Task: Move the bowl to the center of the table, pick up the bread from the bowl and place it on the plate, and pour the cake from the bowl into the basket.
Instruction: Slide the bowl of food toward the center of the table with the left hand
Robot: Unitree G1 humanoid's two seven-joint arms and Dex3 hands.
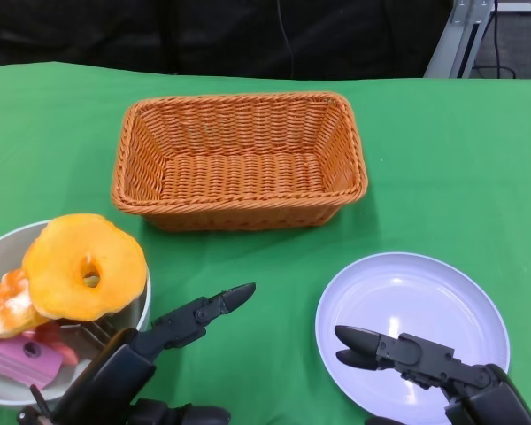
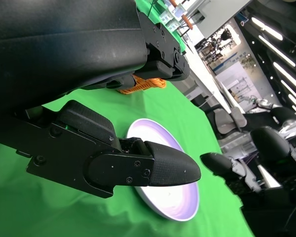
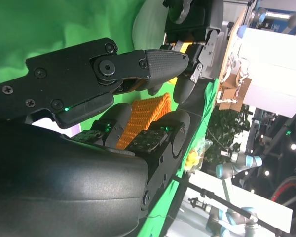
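Covering the whole desk (image 1: 442, 150) is a bright green cloth, and everything sits on it. Biggest of the things is the woven orange basket (image 1: 239, 159), rectangular, standing toward the far side near the middle, with nothing in it that I can see. Next comes the pale lilac plate (image 1: 425, 301), round and bare, at the near right; the left wrist view shows the same plate (image 2: 172, 207) lying flat on the cloth. At the near left edge sits the grey bowl (image 1: 9, 239), well off to the side and partly cut by the picture's border. Leaning in it is the bread (image 1: 86, 266), a golden ring with a hole through it, propped up over the bowl's rim. Beside it in the bowl lie an orange-and-white piece (image 1: 4, 305) and a pink cake (image 1: 22, 359) tucked lower down, with something red between that I cannot make out.

Both hands hover at the near edge, holding nothing. The left hand (image 1: 146, 350) sits just right of the bowl, its fingers (image 1: 226, 301) stretched forward and apart, close to the bowl but whether touching I cannot tell. The right hand (image 1: 425, 363) hangs over the near part of the plate, its fingers (image 1: 358, 345) pointing left, wide apart and gripping nothing.
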